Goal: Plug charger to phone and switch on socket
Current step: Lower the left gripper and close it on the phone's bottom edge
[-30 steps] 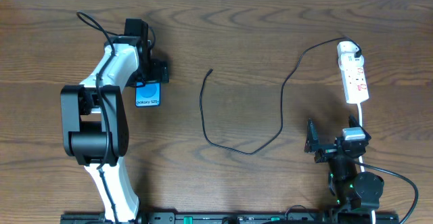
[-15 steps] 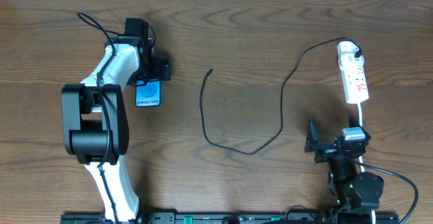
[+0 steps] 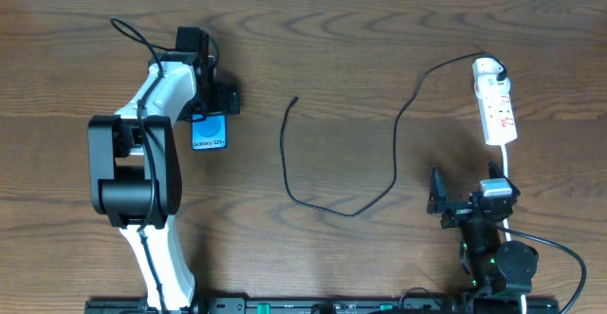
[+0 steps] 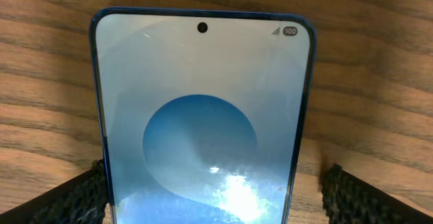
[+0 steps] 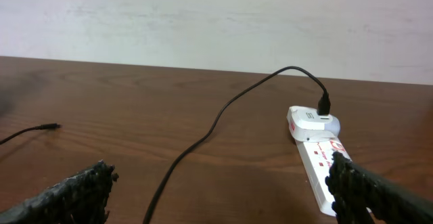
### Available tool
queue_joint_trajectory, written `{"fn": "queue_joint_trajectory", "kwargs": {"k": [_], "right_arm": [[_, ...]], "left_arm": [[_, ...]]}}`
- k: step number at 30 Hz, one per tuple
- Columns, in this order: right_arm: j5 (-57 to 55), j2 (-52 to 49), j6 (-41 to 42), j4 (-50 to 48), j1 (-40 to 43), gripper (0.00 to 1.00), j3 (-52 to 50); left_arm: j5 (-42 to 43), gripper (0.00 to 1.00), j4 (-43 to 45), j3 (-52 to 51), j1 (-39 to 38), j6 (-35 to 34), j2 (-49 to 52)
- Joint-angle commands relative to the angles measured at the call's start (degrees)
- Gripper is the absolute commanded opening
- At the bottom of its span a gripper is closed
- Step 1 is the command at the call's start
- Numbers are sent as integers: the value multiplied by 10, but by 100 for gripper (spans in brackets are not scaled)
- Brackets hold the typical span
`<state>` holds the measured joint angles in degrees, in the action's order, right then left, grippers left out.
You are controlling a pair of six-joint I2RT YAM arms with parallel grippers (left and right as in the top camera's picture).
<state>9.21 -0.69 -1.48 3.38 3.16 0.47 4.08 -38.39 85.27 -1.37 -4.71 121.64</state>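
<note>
Left gripper (image 4: 213, 195): fingers (image 4: 71, 197) spread wide, one on either side of the phone's (image 4: 203, 102) lower half, not closed on it. Whether a pad touches the case edge can't be told from the wrist view. Phone flat, screen up and lit, on the left half of the table (image 3: 360, 39), about midway between far and near edges. Right gripper (image 5: 220, 193): jaws also fully apart, nothing between them, parked well up near the table's near right corner. It looks along the white power strip (image 5: 318, 153), which lies just beyond it by the right edge, rounded end toward the far edge. Charger cable (image 3: 394, 138): one end plugged in at the strip's far end. The rest runs left, loops through the table's middle, and ends in the small plug tip (image 3: 295, 100), loose on the wood and well apart from the phone (neither gripper near it). Progress, as I judge it: early. Done: only the left arm placed over the phone. Left: bring tip to the phone's port and seat it, then press the strip's switch. Switch position too small to read.
</note>
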Motion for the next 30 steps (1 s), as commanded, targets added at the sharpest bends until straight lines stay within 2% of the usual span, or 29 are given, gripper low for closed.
{"fn": "queue_joint_trajectory", "kwargs": {"k": [1, 3, 11, 18, 26, 30], "right_arm": [[2, 3, 7, 1, 2, 99, -2], [2, 3, 7, 1, 2, 99, -2], [2, 3, 7, 1, 2, 99, -2], [2, 2, 7, 1, 2, 99, -2], [2, 3, 7, 1, 2, 99, -2], [2, 3, 7, 1, 2, 99, -2]], "left_arm": [[12, 95, -3, -5, 0, -4, 37], [12, 90, -3, -5, 0, -4, 37], [12, 86, -10, -5, 0, -3, 37], [-24, 85, -50, -5, 0, -3, 37], [-15, 83, -52, -5, 0, -5, 37], [6, 83, -62, -5, 0, -28, 37]]}}
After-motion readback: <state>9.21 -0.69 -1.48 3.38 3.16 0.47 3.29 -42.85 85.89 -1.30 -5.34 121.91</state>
